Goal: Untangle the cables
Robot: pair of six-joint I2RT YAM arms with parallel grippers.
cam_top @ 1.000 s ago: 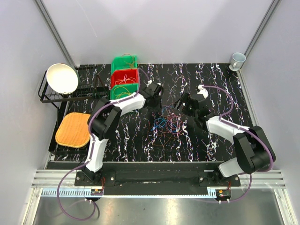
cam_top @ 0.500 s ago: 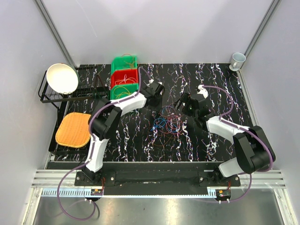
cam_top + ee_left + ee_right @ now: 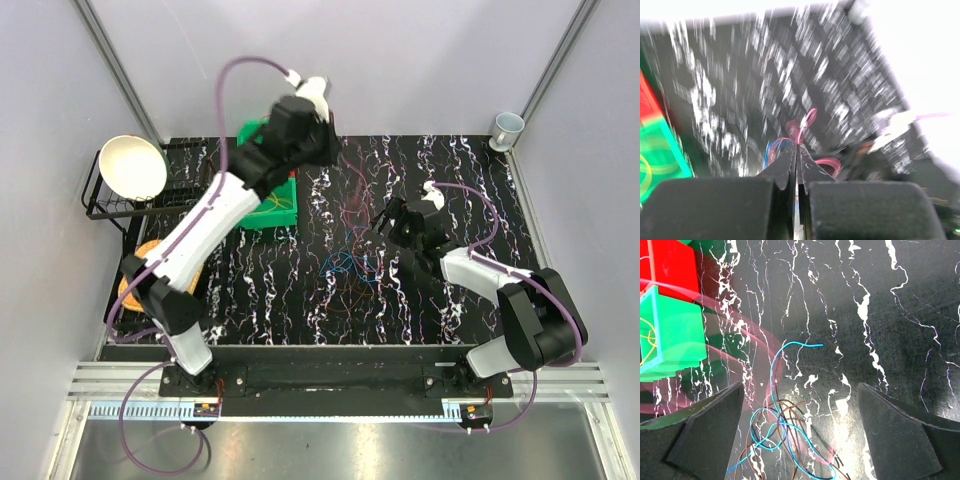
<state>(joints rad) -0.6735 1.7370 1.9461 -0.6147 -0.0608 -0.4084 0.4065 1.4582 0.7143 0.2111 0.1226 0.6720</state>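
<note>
The left tool [image 3: 797, 150] was high up over the counter [image 3: 280, 290], near the upper middle of the top view. Its two fingers were pressed together, pinching a pink cable [image 3: 807, 119]. The left wrist view was blurry, but the pink loop showed right at the fingertips. In the top view the pink cable was only a few faint thin lines, running from the tool down to the heap of cables [image 3: 350, 272] in the middle of the counter. The right tool [image 3: 799, 389] was low, just to the right of the heap, with its fingers spread wide and nothing between them. In its own view a blue cable [image 3: 805, 344] lay on the counter. A green bin [image 3: 670, 335] and a red bin [image 3: 670, 265] sat in the upper left of that view. A white bowl [image 3: 133, 167] was at the far left of the top view, and a cup [image 3: 508, 126] was at the upper right.
</note>
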